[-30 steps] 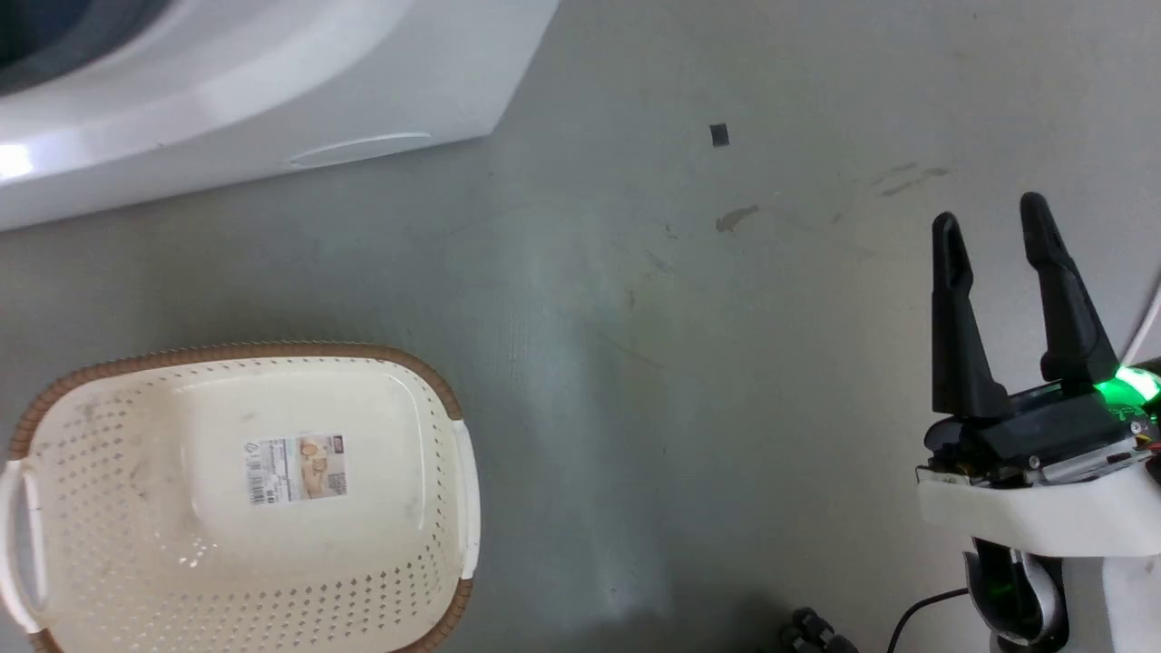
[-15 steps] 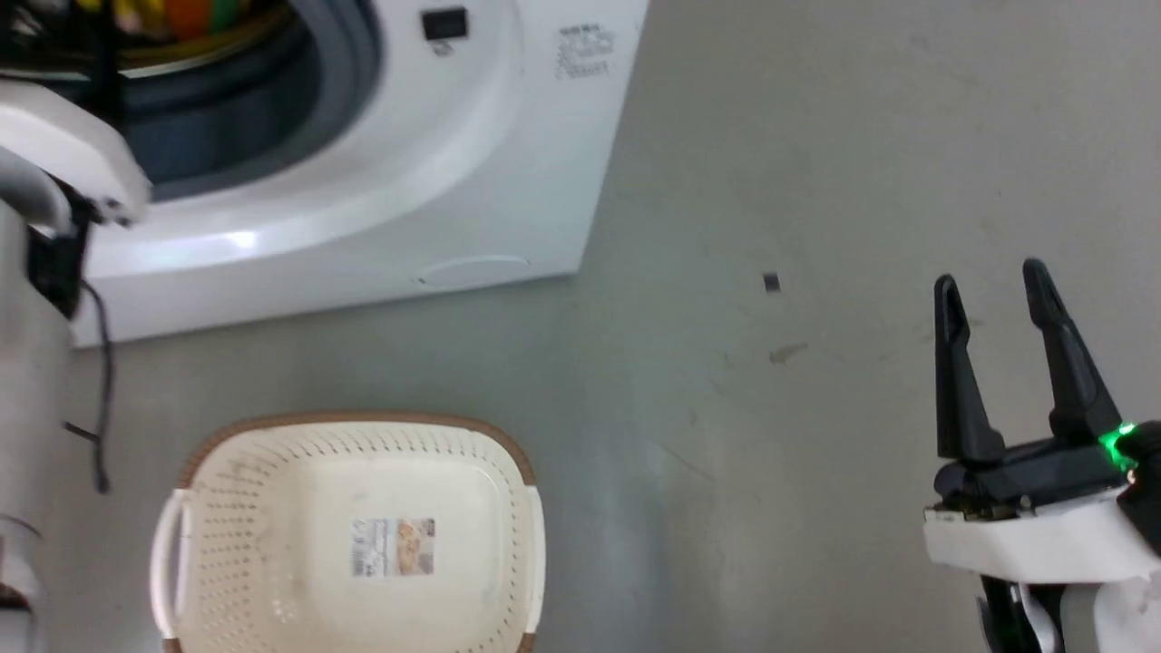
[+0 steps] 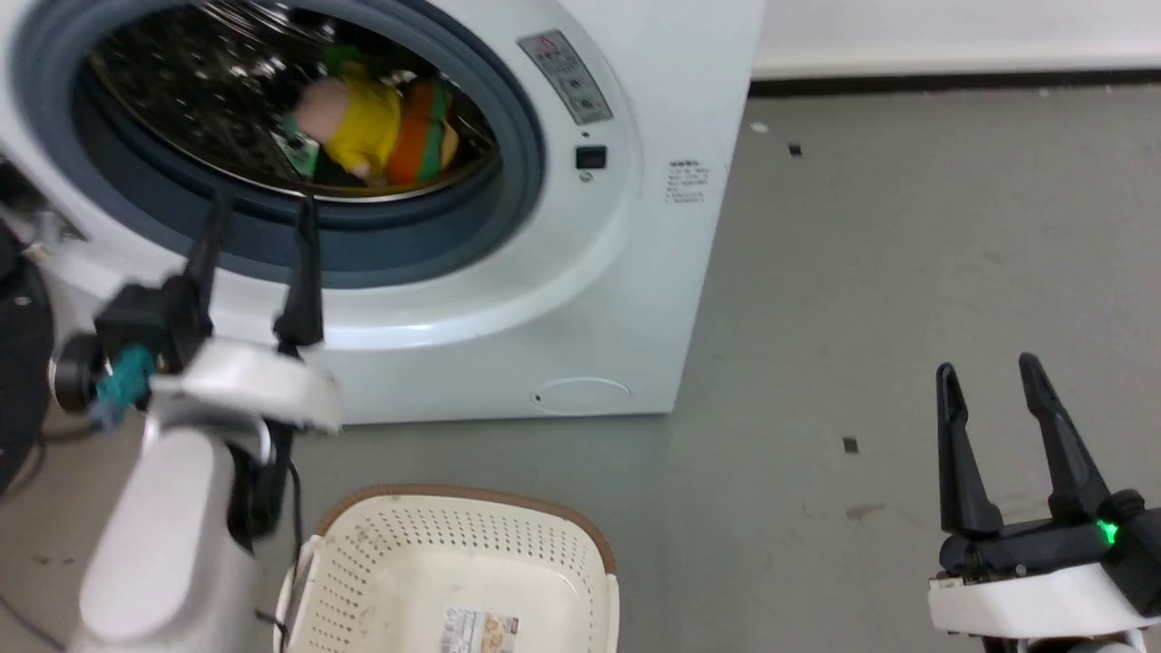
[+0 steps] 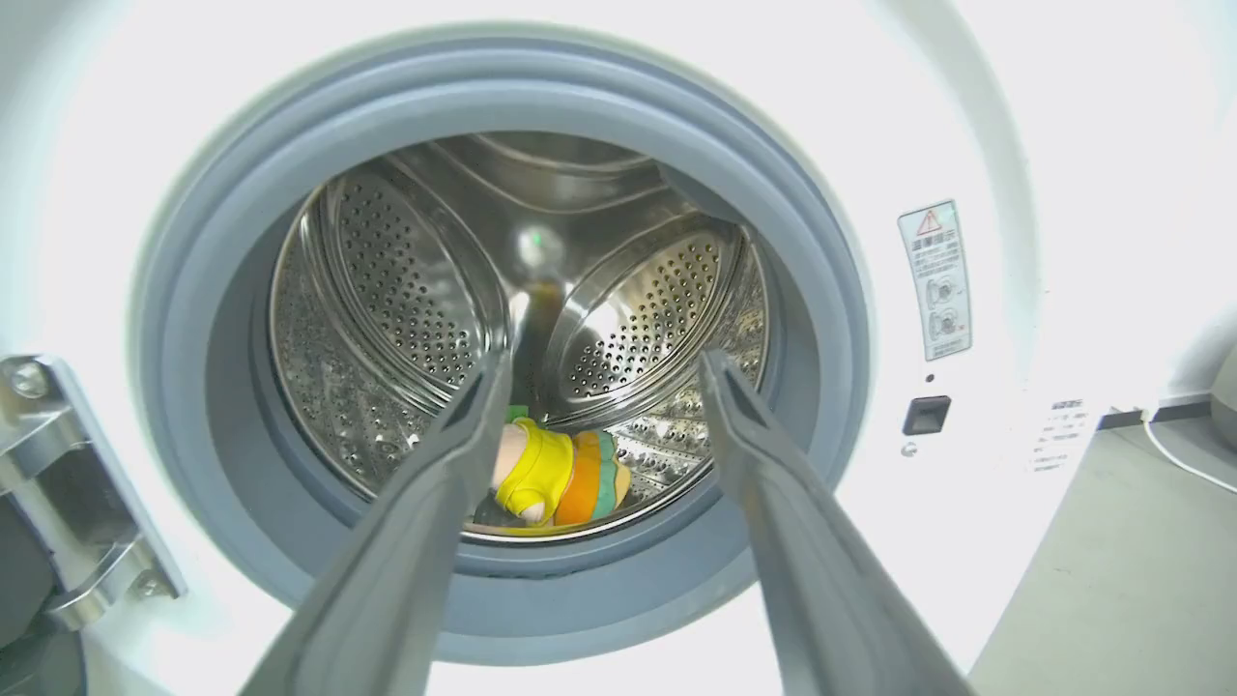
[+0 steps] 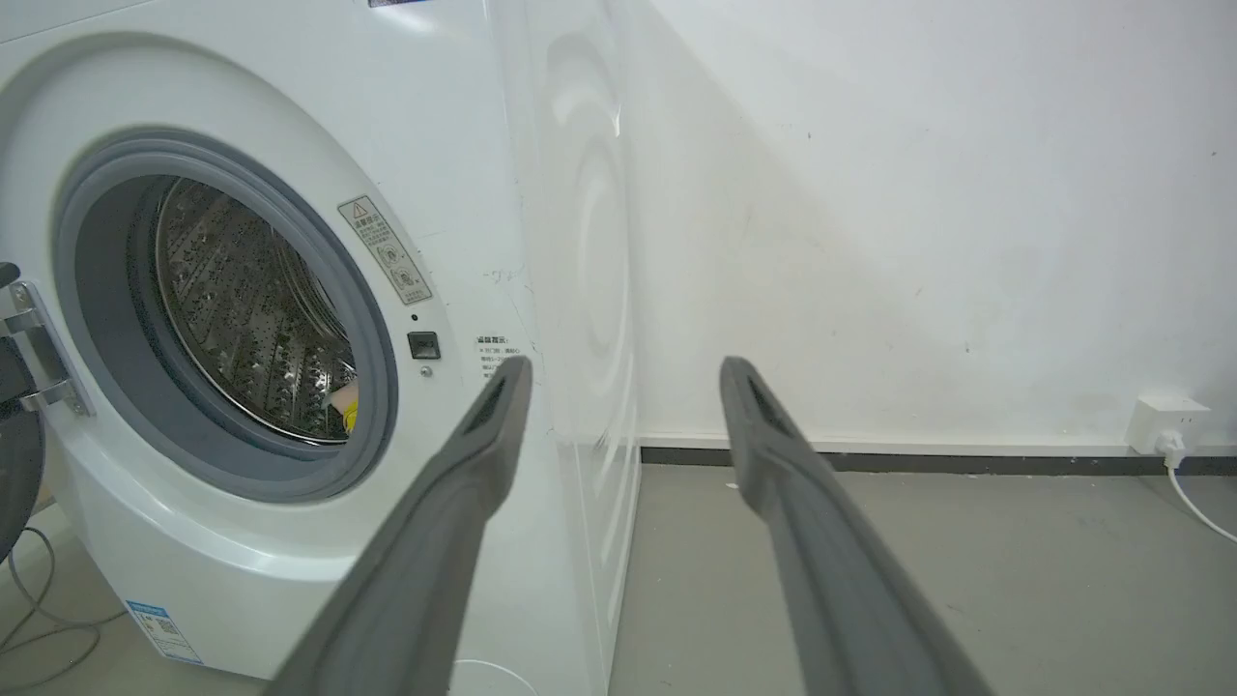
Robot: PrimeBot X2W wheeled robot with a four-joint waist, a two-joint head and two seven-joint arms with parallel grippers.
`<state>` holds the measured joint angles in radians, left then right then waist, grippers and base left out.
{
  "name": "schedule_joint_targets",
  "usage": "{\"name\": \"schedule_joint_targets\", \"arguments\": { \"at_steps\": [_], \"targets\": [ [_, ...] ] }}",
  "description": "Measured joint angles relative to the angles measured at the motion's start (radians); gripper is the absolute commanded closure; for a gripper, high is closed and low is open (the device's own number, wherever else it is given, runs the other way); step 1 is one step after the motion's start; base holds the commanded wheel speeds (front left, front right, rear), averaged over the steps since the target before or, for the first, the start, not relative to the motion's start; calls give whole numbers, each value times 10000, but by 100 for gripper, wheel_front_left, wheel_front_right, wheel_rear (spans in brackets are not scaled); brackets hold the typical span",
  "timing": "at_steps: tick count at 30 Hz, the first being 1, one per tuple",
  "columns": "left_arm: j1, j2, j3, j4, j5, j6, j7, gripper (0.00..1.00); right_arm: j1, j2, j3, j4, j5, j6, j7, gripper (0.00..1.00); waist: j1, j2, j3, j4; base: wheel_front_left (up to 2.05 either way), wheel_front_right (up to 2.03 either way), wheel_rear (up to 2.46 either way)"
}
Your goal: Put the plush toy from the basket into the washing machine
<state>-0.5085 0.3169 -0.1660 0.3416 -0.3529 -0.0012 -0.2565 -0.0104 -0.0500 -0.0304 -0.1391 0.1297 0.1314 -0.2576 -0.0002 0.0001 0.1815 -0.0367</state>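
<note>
Steel catches the eye at the far left: a bright hinge bracket [image 4: 68, 493] is bolted beside the porthole of the washing machine [image 3: 635, 272], and the edge of the dark round door [image 3: 18, 363] stands open next to it. Just right of that, the left tool [image 3: 261, 207] is held up before the lower part of the porthole. Its two long dark fingers are spread well apart with nothing between them, and their tips are level with the grey gasket [image 3: 521, 154], outside the opening.

Beyond those fingers the plush toy [image 3: 372, 131] lies on the bottom of the shiny perforated drum [image 4: 406, 280], well inside the washer and apart from the tool. Its beige head is to the left, the yellow body in the middle, and the orange part with green trim to the right.

On the white front panel right of the porthole are a slanted warning sticker [image 3: 562, 77] and a small dark square below it. Down on the grey floor [image 3: 862, 272], just in front of the washer, sits the basket [image 3: 472, 503], right beside the left forearm. It has a brown rim, and a label [image 3: 481, 628] shows on its base.

Far over at the lower right, the right tool [image 3: 987, 365] hangs above bare floor, well apart from the washer. Its fingers are parted and grip nothing. Past them, in the right wrist camera, a white wall socket [image 5: 1165, 420] sits low on the wall.
</note>
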Motion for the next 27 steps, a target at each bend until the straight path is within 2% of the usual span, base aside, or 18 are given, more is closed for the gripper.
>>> {"name": "schedule_joint_targets", "arguments": {
  "at_steps": [7,8,13,16,27],
  "targets": [
    [2415,-596,529,-1523,134,357,0,0,279,0,21,115,29,0,2,0,-1,0,-695,404,0,0,0],
    [3112,-709,525,-1799,391,472,-2,0,340,0,27,155,35,0,2,0,0,0,-876,478,0,0,0],
    [4170,-779,71,-1875,1312,665,0,0,691,0,27,259,77,0,0,0,0,0,-1232,604,0,0,0],
    [4675,-922,-128,-1919,1567,734,0,0,993,0,6,355,142,0,2,0,0,0,-1478,694,0,0,0],
    [5507,-1521,48,-2186,1365,685,0,0,1360,0,27,399,184,0,2,0,0,0,-1804,846,0,0,0]
  ]
}}
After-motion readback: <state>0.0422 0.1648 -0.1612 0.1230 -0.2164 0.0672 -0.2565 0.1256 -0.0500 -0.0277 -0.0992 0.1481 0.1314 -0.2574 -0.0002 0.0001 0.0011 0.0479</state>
